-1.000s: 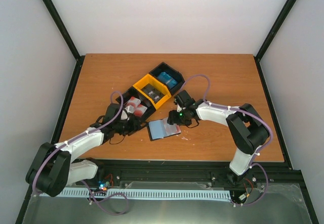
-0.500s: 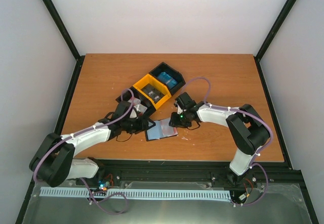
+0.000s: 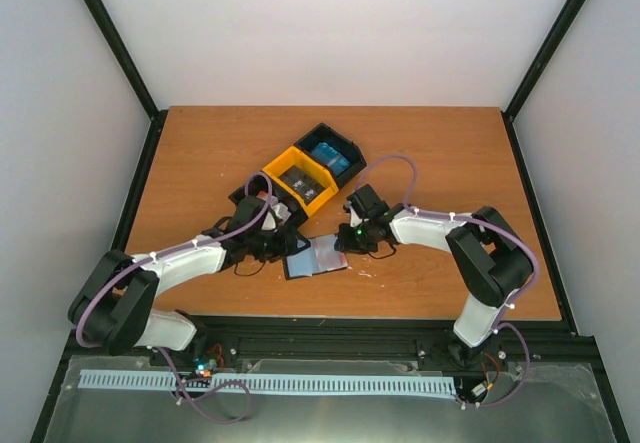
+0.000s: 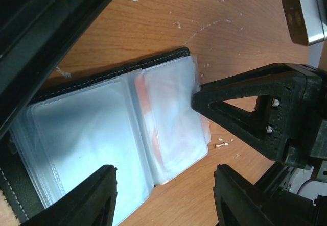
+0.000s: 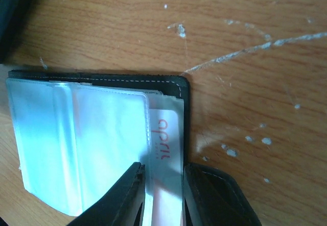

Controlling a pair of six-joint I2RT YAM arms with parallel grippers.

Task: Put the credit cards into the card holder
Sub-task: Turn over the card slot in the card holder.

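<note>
A red-and-white credit card (image 5: pixel 164 144) sits partway inside the right-hand clear pocket (image 4: pixel 176 149) of the card holder (image 4: pixel 87 129). The holder lies open on the counter (image 3: pixel 450 163), just in front of the black-and-yellow tray (image 3: pixel 316 200). A long strip of the card, printed in red, shows bare past the pocket's edge.

The right fingers (image 5: pixel 127 195) have drawn in over the past second. They now stand close together on either side of that strip, tips down at the holder. We cannot tell whether they pinch the card or only press beside it. The left fingers (image 4: pixel 94 200) are apart with nothing between them, hovering over the holder's open pockets.

We read this as one card being seated, lodged but not yet home. The narrowed right fingers suggest a grip or a push to slide it the rest of the way. The left side looks to be arriving to steady the holder.

Against the overhead picture from a second earlier, the left arm (image 3: pixel 190 261) has moved only a little, still beside the tray's near compartment and at the holder's left side. The holder itself has slid a little to the left, and the right arm (image 3: pixel 430 225) has barely moved. The dark cards (image 3: pixel 300 180) in the yellow compartment and the blue cards (image 3: pixel 329 155) in the far one lie as they did.
</note>
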